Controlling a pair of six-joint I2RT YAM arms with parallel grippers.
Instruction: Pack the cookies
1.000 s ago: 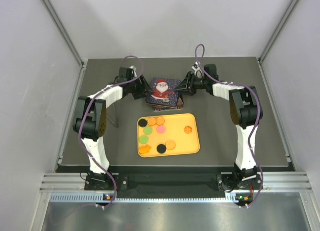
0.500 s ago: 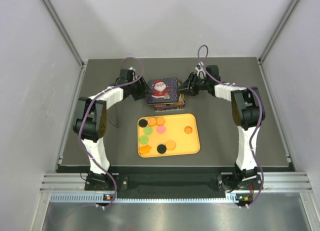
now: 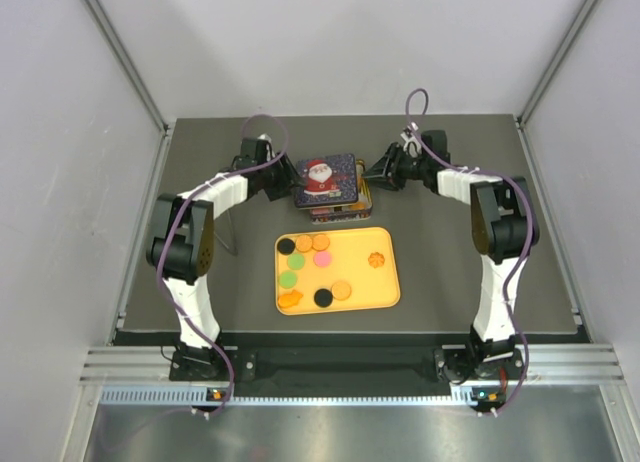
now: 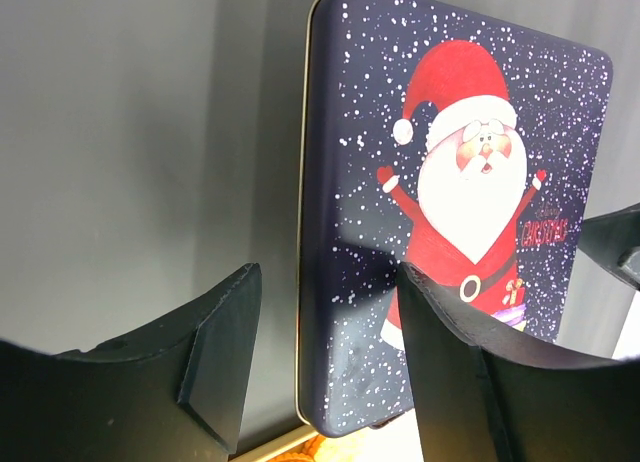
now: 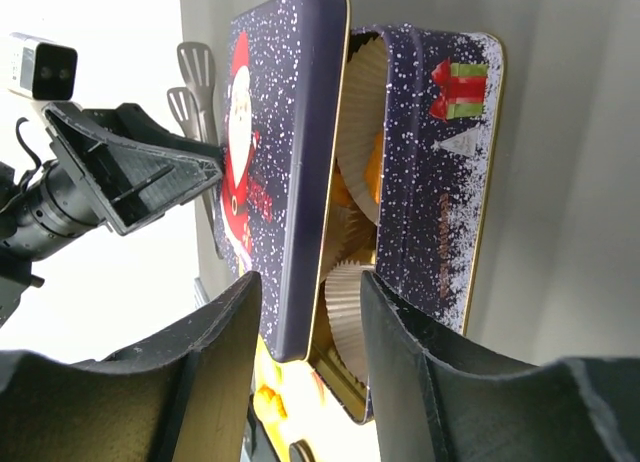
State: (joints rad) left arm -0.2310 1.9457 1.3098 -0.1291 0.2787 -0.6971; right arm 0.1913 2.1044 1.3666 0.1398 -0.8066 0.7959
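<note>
Beside the lid [image 3: 325, 175], arms [image 3: 215, 192] [image 3: 455, 185] outstretched

A rectangular dark blue tin lid [image 3: 325, 177] with white snow dots and a picture of Santa Claus lies crooked over its tin base [image 5: 440, 182]. It is not closed, and along one long side there is a gap. Through this gap white pleated paper cups [image 5: 365, 112] show inside the base. The wall of the base carries a small red and green gift picture. Just beside the tin, on the near side, a yellow tray [image 3: 385, 282] with rounded corners lies on the dark grey table [image 3: 450, 252]. Beyond the lid, a slotted metal utensil [image 5: 195, 67] shows. Light grey walls [image 3: 330, 42] stand around the table.
</note>
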